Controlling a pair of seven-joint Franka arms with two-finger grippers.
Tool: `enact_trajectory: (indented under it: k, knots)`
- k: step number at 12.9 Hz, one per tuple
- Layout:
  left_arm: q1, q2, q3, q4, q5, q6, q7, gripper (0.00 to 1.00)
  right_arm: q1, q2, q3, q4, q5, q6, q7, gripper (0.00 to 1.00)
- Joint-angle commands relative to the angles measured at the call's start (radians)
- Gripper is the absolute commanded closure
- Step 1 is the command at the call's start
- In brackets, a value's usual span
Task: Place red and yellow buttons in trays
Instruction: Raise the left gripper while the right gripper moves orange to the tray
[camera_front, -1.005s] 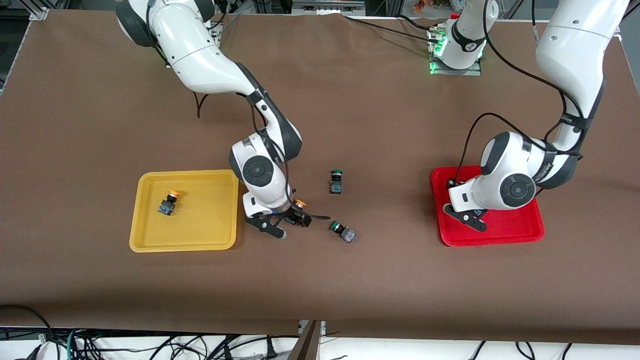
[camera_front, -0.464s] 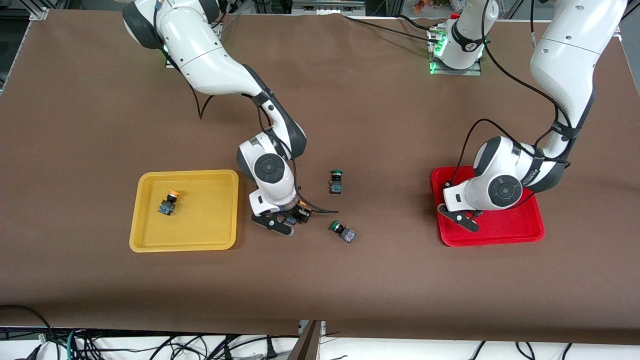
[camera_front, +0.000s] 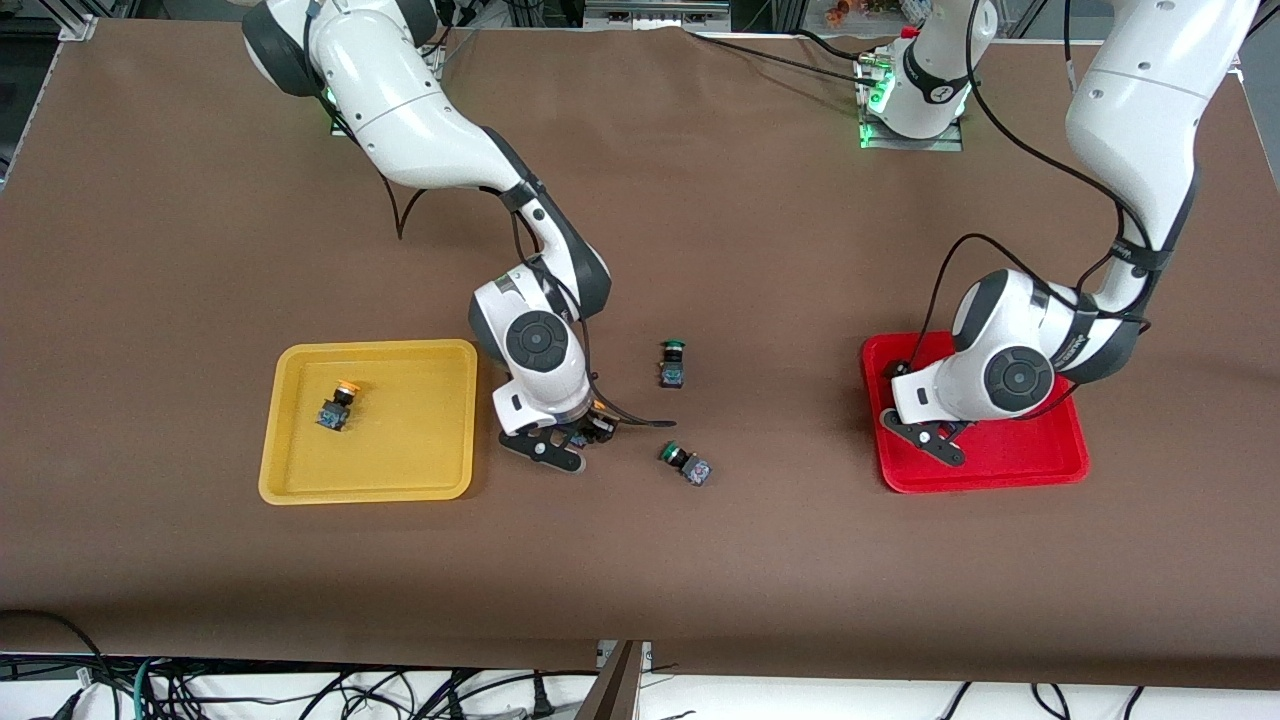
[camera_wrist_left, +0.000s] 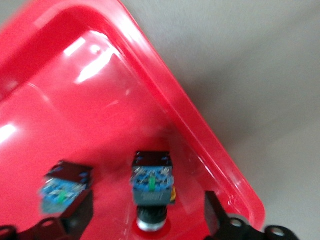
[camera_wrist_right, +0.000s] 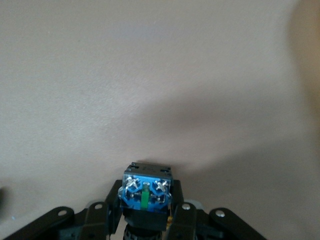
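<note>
My right gripper (camera_front: 568, 443) is shut on the dark body of a yellow button (camera_front: 598, 418), low over the table beside the yellow tray (camera_front: 300, 490). In the right wrist view the button's blue terminal end (camera_wrist_right: 146, 194) sits between my fingers. A second yellow button (camera_front: 335, 405) lies in the yellow tray. My left gripper (camera_front: 930, 437) is open, low over the red tray (camera_front: 1030, 460). In the left wrist view one red button (camera_wrist_left: 151, 186) lies on its side between my fingers (camera_wrist_left: 219, 220), untouched. Another red button (camera_wrist_left: 61, 186) lies beside it on the tray (camera_wrist_left: 75, 115).
Two green-capped buttons lie on the brown table toward the middle: one (camera_front: 672, 363) farther from the front camera, one (camera_front: 685, 462) nearer, on its side close to my right gripper. A black cable (camera_front: 640, 422) trails from the right hand.
My right gripper has come over the yellow button, closed on it and edged back toward the yellow tray. My left hand shifted slightly over the red tray's corner.
</note>
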Motion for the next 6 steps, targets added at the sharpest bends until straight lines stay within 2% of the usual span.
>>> enact_trajectory:
  k: [1,3,4,6]
  knots:
    - [0.002,-0.147,-0.019,-0.004,0.006,-0.084,-0.065,0.00,-0.086,-0.099,0.014,-0.003,0.003,-0.177,-0.178,1.00]
    - [0.002,-0.219,-0.056,0.024,0.006,-0.142,-0.193,0.00,-0.160,-0.135,0.011,-0.012,0.030,-0.288,-0.386,1.00]
    - [0.000,-0.249,-0.085,0.059,0.005,-0.210,-0.241,0.00,-0.194,-0.143,0.008,-0.018,0.030,-0.323,-0.456,1.00]
    - [0.000,-0.264,-0.117,0.228,-0.010,-0.437,-0.268,0.00,-0.238,-0.172,0.007,-0.085,0.030,-0.319,-0.531,1.00]
